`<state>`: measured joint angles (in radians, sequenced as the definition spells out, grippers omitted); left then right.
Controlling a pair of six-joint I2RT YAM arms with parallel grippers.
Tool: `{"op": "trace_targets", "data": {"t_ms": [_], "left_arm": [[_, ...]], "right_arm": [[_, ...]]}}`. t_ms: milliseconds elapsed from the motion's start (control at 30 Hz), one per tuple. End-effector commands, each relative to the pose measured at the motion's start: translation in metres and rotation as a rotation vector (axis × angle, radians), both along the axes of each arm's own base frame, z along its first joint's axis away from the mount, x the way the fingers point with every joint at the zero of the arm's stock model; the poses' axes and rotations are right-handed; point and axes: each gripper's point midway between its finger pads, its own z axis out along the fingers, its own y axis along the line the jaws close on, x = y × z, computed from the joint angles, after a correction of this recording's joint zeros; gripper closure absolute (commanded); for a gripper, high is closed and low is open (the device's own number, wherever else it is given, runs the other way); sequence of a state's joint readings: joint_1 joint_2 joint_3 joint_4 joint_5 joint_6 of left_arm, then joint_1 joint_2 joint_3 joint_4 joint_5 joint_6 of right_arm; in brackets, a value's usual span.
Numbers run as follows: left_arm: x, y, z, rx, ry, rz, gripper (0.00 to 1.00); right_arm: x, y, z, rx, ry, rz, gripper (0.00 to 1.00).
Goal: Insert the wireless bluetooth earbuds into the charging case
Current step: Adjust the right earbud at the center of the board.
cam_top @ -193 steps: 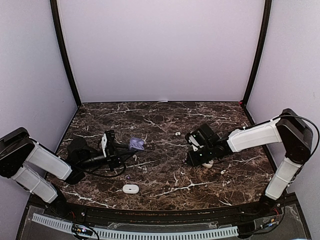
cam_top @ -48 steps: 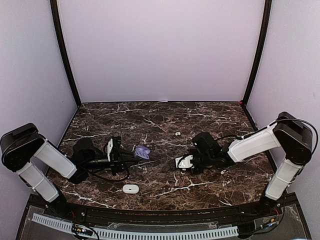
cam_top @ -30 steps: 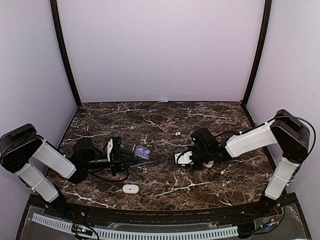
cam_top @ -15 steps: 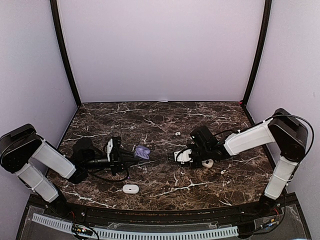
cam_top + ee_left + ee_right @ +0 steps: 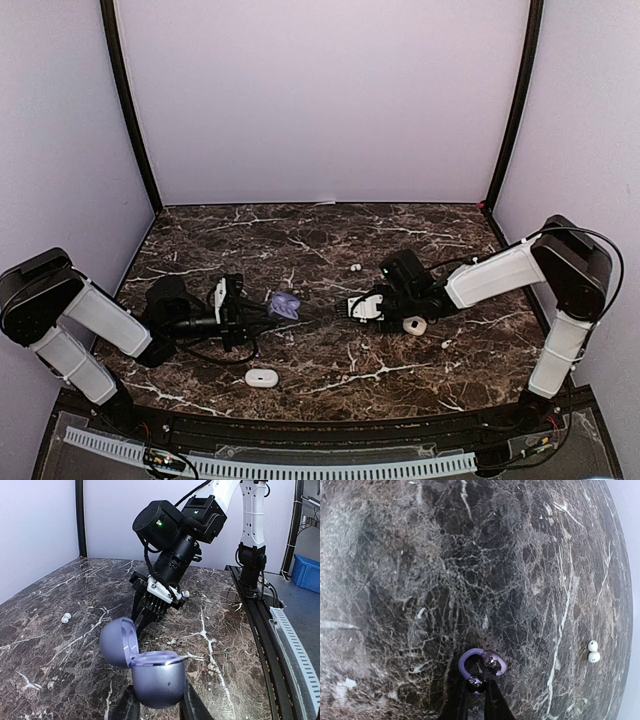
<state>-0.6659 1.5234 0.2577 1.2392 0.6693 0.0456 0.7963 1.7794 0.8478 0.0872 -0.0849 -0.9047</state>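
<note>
Earbuds: the wireless bluetooth earbud I can make out is a lavender, curved clip-like one at the right gripper's fingertips. A pair of tiny white pebble-like things lies touching each other on the dark veined marble table [image 5: 250, 225], far of centre. One more white speck [image 5: 446, 344] lies near and to the right.
Case: a round lavender plastic charging case [image 5: 152, 677], lid swung open, sits left of centre.
Left gripper [image 5: 157, 702]: clamped on the case's lower half, one finger on each side.
Right gripper [image 5: 140, 620]: fingers drawn narrow, tips just right of the open case. Whether a bud is pinched between them I cannot tell.
Key relation: the case lies directly left of the right gripper, on the long axis of its fingers, so the two grippers face each other. The white pair lies on the far side of that gripper, and the right arm is the nearer one.
Also there: a closed white oval case [image 5: 262, 377] close to the near edge.
Writing: none legible — no brand or label shows.
</note>
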Motion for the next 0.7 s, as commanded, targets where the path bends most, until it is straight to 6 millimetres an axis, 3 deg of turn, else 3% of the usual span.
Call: {"op": "trace_targets", "data": {"t_ms": [0,233,433,667], "left_arm": [[0.001,-0.002,0.015,-0.025,-0.051,-0.006,0.78],[0.001,-0.002,0.015,-0.025,-0.052,-0.006,0.78],[0.0,-0.002,0.016,-0.027,-0.053,-0.008,0.78],[-0.001,-0.002,0.018,-0.032,-0.054,-0.011,0.78]], "right_arm": [[0.007,0.0,0.0,0.007,0.008,-0.019,0.94],[0.002,0.004,0.009,0.048,0.032,0.004,0.99],[-0.008,0.009,0.029,0.145,0.06,0.023,0.99],[-0.005,0.022,0.067,0.296,0.137,-0.067,0.87]]}}
